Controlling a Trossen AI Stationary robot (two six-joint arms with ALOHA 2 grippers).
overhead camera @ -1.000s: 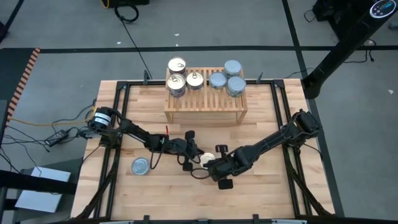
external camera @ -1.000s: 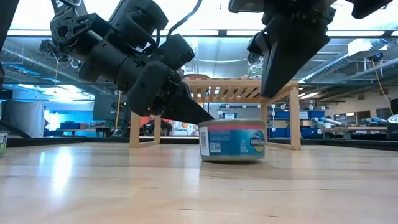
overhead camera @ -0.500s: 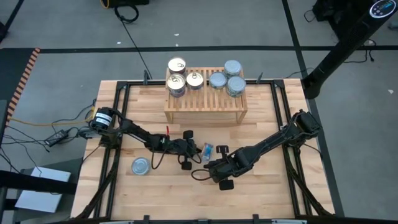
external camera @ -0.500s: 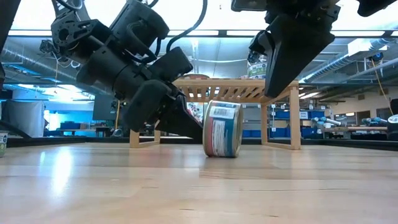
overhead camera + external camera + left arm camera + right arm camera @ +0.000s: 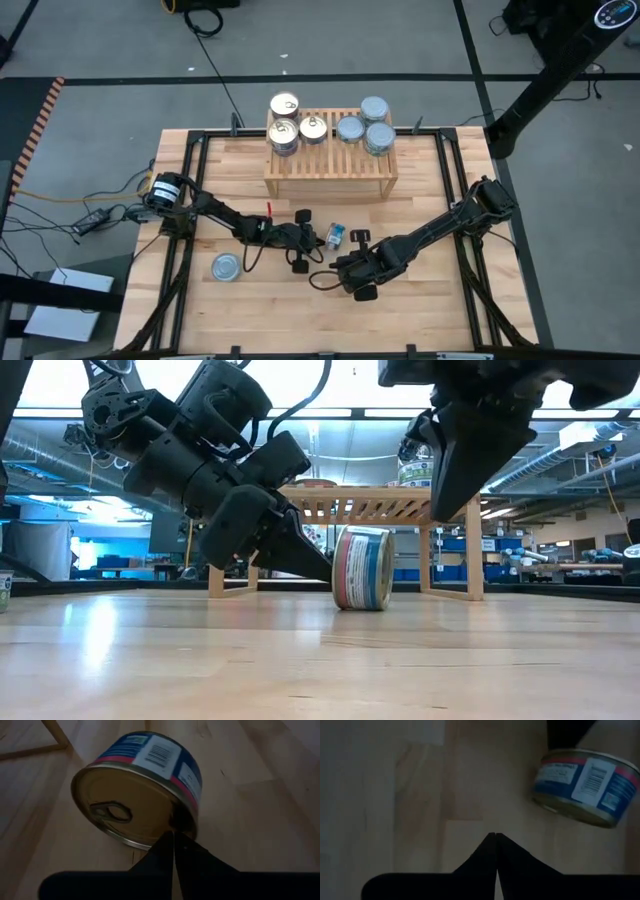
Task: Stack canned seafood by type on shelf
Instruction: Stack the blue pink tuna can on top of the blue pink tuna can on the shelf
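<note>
On pale plank tabletop (image 5: 420, 200), left gripper (image 5: 316, 238) pressed together, tips touching tipped blue-labelled gold-topped round tin (image 5: 335, 237); right gripper (image 5: 338, 266) likewise closed, empty, just beside.

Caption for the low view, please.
Blue-labelled tin stands on its edge on the tabletop between the shut left gripper and right gripper, shelf behind.

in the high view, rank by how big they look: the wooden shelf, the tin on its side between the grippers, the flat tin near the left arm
1. shelf, by far the largest.
2. flat tin, showing its full round top.
3. tin on its side, seen edge-on, so it looks narrower, though both tins may really match.
</note>
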